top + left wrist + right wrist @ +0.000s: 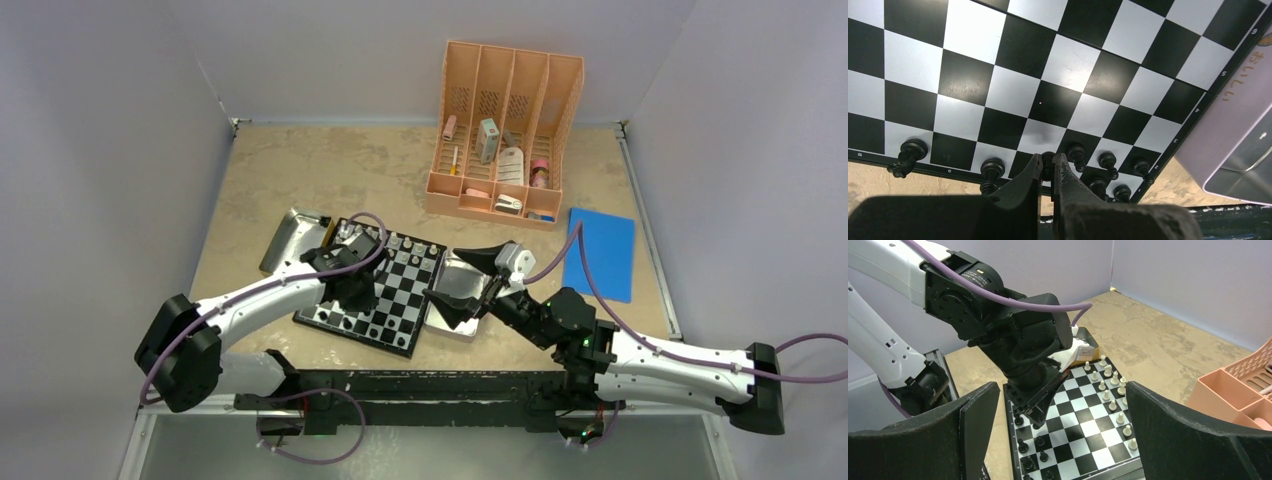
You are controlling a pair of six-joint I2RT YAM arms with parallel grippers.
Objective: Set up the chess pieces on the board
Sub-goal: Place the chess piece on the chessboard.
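Note:
The board lies at the table's middle. White pieces line its far side and black pieces its near side. My left gripper is low over the middle of the board's near part. In the left wrist view it is shut on a black piece that it holds just above the second row, with other black pieces beside it. My right gripper hangs open and empty over a silver tray right of the board. Its wrist view shows the board, the white pieces and the left gripper.
A second silver tray lies at the board's far left corner. A peach desk organizer with small items stands at the back. A blue sheet lies to the right. The tray's side sits close to the board's edge.

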